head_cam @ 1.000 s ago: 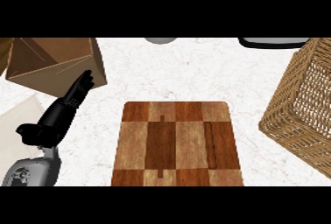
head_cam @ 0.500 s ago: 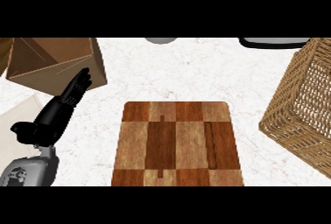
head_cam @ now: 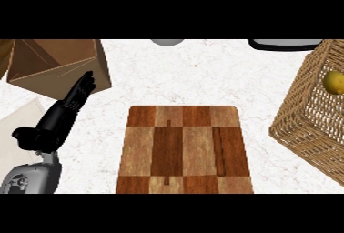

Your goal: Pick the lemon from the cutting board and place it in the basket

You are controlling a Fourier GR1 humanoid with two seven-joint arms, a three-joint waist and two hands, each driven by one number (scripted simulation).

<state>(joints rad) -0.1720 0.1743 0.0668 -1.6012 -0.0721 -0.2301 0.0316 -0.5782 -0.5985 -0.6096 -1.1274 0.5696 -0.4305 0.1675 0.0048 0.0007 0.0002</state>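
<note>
The yellow lemon (head_cam: 335,82) lies inside the wicker basket (head_cam: 309,123) at the right edge, partly cut off by the frame. The wooden cutting board (head_cam: 182,150) sits in the middle front with nothing on it. My left hand (head_cam: 59,120) rests open at the left, fingers straight and pointing up toward a brown box, well away from the board. My right hand does not show.
A brown cardboard box (head_cam: 55,63) stands at the back left, just beyond my left fingertips. A grey round object (head_cam: 167,42) and a dark item (head_cam: 285,44) sit at the far edge. White marble counter (head_cam: 194,77) lies between board and far edge.
The lemon now shows inside the basket at the right edge; it was not visible before. My left hand has drifted slightly left.
</note>
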